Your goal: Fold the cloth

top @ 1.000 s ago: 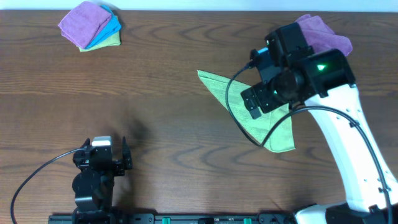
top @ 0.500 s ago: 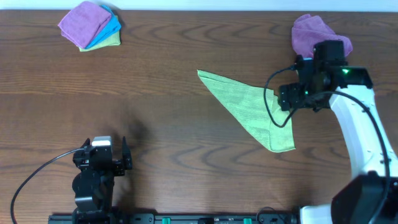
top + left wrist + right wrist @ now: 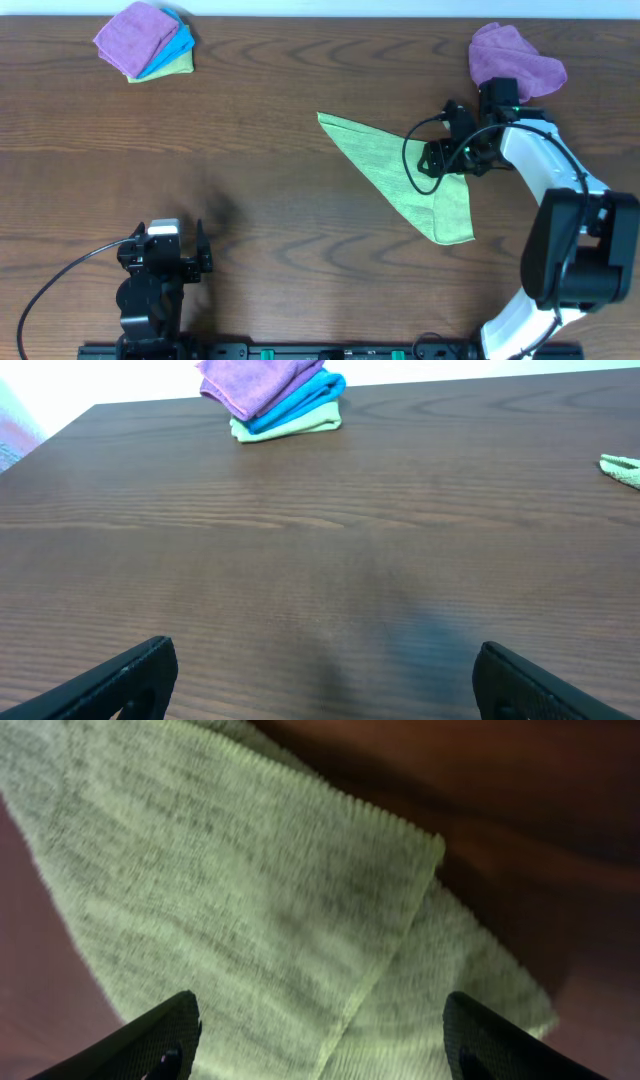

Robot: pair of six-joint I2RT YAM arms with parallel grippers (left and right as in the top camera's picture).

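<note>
Cloth (image 3: 380,160) runs diagonally, tip pointing upper-left.

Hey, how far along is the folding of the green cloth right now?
One fold looks done: the cloth lies as a triangle, one layer over another in the right wrist view. In hand: the right gripper hangs open over a layered edge, gripping nothing. Remaining: likely a further fold; the left gripper sits open, far from it.
</note>
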